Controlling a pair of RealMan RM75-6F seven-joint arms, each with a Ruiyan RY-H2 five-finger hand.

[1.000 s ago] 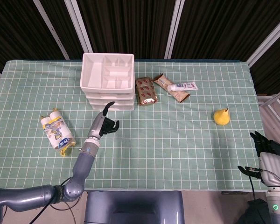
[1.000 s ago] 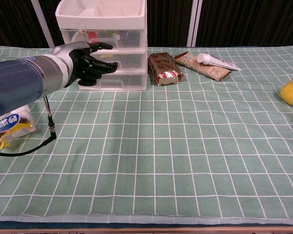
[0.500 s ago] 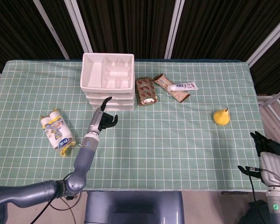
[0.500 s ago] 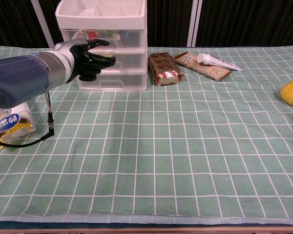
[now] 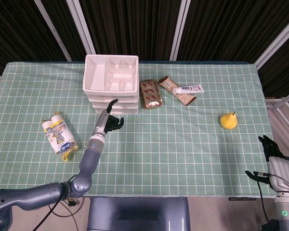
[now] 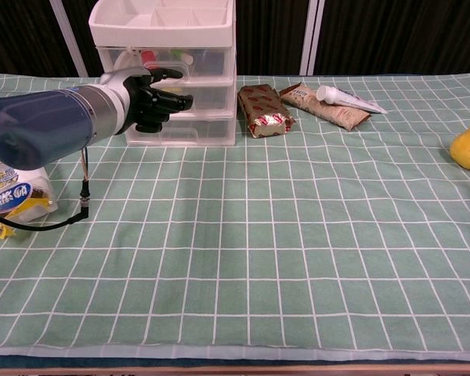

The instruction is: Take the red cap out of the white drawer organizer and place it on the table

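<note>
Far left of the worktop point(image 5: 183, 159), green grid cloth: bundle of white rolls in a yellow-and-blue wrapper point(image 5: 59, 136), lying flat, well apart from everything else. Next, left robot hand point(image 6: 153, 98) raised in front of the white drawer organizer point(image 5: 111, 82), at the level of its middle drawers; fingers point(image 6: 176, 100) partly curled toward the drawer fronts, thumb up, nothing in the grip, and whether the tips touch the drawer face cannot be told from either view. Organizer is a three-drawer stack with an open divided tray on top, all drawers look pushed in. Red cap point(image 6: 148, 56) sits inside the top drawer, left part, visible through the clear front in the chest view, beside some pale items. Just right of the organizer: gold-and-red foil packet point(image 5: 151, 94), then a brown snack wrapper point(image 5: 177, 92) with a white tube point(image 5: 189, 89) lying across it. Further right, yellow pear point(image 5: 228, 120) standing alone. Right robot hand point(image 5: 275, 155) is off the worktop at the far right edge, dark fingers pointing up, holding nothing; how far apart they are cannot be told.
</note>
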